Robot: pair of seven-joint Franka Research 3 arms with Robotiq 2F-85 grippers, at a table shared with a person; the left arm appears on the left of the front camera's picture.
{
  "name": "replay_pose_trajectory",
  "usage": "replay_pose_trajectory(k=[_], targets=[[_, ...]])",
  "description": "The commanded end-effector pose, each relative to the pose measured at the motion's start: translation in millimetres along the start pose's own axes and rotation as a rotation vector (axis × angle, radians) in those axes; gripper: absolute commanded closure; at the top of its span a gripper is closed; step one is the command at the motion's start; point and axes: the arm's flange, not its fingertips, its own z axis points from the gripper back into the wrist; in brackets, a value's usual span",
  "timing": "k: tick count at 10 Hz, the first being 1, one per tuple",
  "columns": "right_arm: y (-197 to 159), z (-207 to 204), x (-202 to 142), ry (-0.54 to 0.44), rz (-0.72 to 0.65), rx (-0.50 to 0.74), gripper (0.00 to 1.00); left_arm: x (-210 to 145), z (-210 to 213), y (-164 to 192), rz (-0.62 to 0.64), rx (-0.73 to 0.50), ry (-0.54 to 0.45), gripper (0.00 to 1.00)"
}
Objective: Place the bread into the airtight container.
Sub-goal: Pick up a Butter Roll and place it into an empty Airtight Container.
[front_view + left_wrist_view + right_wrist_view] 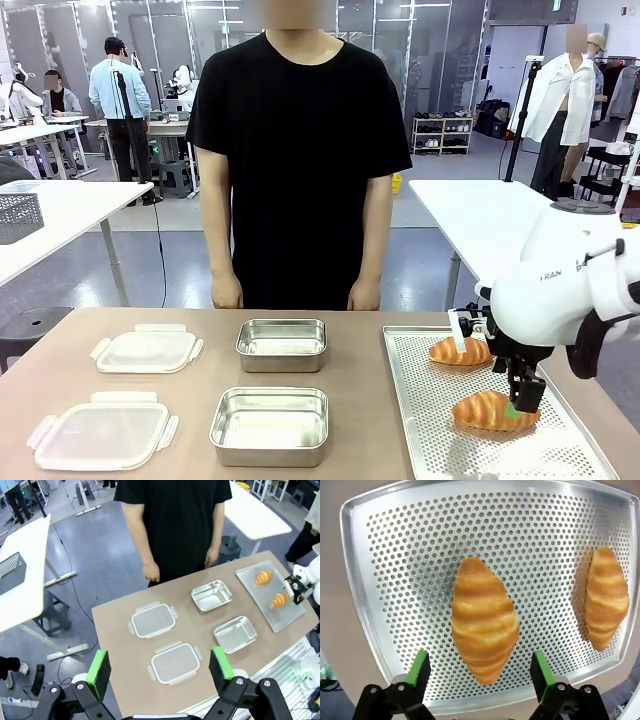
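1. Two croissants, the task's bread, lie well apart on a tray at the robot's right of the surface point(355, 425): the near croissant point(480, 412) and the far croissant point(460, 351). Neither is in a container yet.
2. One tray point(410, 420), metal and perforated, bearing both croissants.
3. Two steel containers, both open and empty, stand mid-surface just left of the tray: the near container point(269, 426) and the far container point(282, 344). They stand uncovered, presumably so that the bread can go straight in.
4. Two clear lids with clip tabs, the near lid point(100, 432) and the far lid point(147, 350), each lie to the left of a container. They are apparently set aside until the bread is loaded.
5. One right hand point(522, 402), low over the near croissant with its fingers wide apart and clamped on nothing. The pads flank the croissant's short width, a line-up suited to gripping its sides.
6. One left hand point(160, 667), fingers apart and empty, high above the surface's near edge. It seems parked out of the right arm's way.
7. One person point(300, 150) stands at the far side with hands hanging at the edge, touching nothing.
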Motion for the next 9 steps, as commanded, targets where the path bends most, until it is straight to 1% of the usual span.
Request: replay_pose_trajectory(k=[1,3,4,5,7,9], targets=[[-8,-17,2,-0.008,-0.015,-0.018,0.0,0,2,0,-0.002,-0.001,-0.001,0.0],[-12,-29,3,-0.017,-0.034,-0.011,0.0,0,2,0,-0.002,-0.001,-0.001,0.0],[-12,-33,2,-0.025,-0.037,0.014,0.0,0,2,0,-0.002,-0.001,-0.001,0.0],[-11,-39,2,-0.017,-0.041,0.011,0.0,0,2,0,-0.002,-0.001,-0.001,0.0],[-11,-49,3,-0.024,-0.045,0.062,0.0,0,2,0,-0.002,-0.001,-0.001,0.0],[-15,-60,2,-0.011,-0.057,0.071,0.0,0,2,0,-0.002,-0.001,-0.001,0.0]])
